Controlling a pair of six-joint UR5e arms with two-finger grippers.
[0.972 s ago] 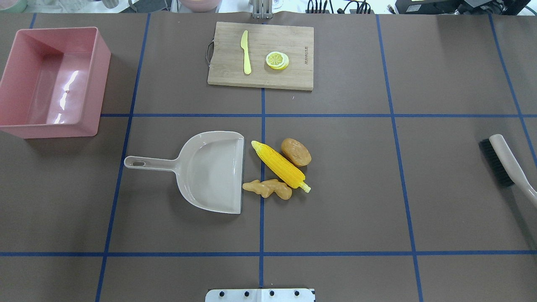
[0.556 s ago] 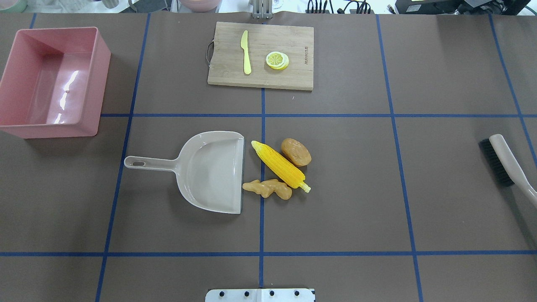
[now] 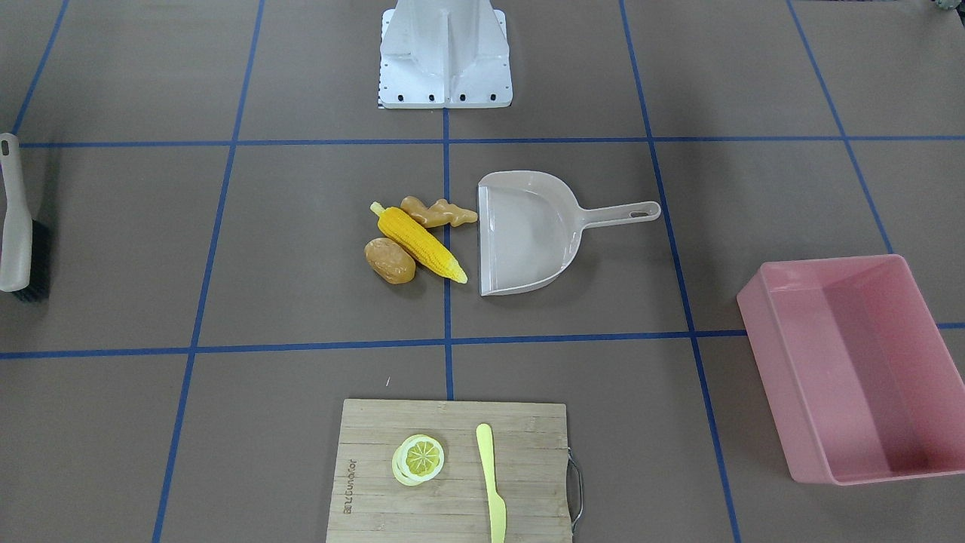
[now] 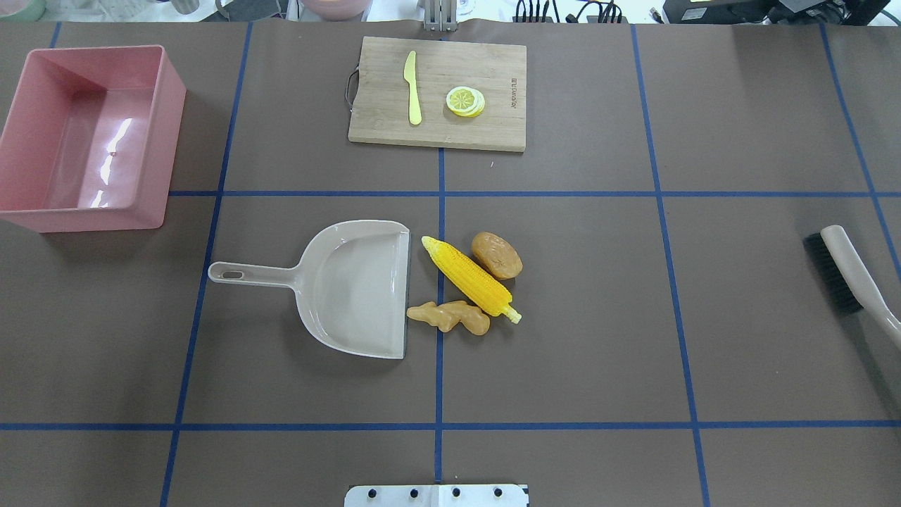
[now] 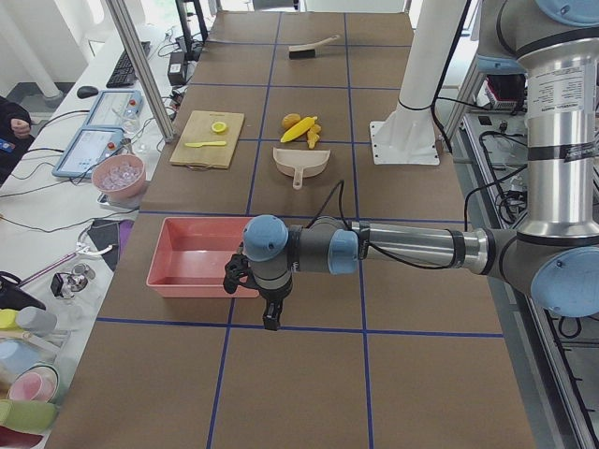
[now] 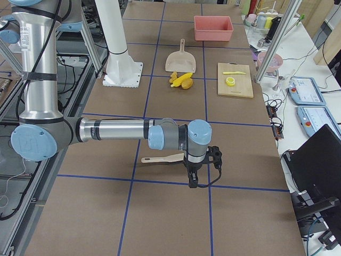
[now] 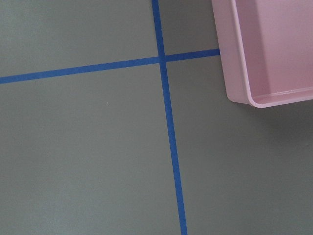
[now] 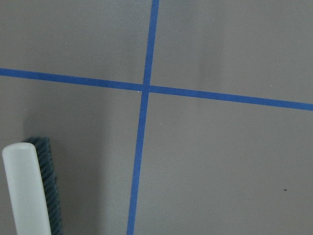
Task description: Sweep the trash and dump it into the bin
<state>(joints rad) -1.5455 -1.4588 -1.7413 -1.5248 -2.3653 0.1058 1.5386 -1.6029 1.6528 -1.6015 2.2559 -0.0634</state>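
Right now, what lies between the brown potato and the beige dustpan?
The corn cob lies slanted between the potato and the open mouth of the dustpan. The overhead exterior view shows this clearly.

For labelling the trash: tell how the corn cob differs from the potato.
The corn cob is bright yellow, long and tapered; the potato is brown, short and oval. The corn cob lies between the potato and the dustpan. Both rest on the table, outside the dustpan.
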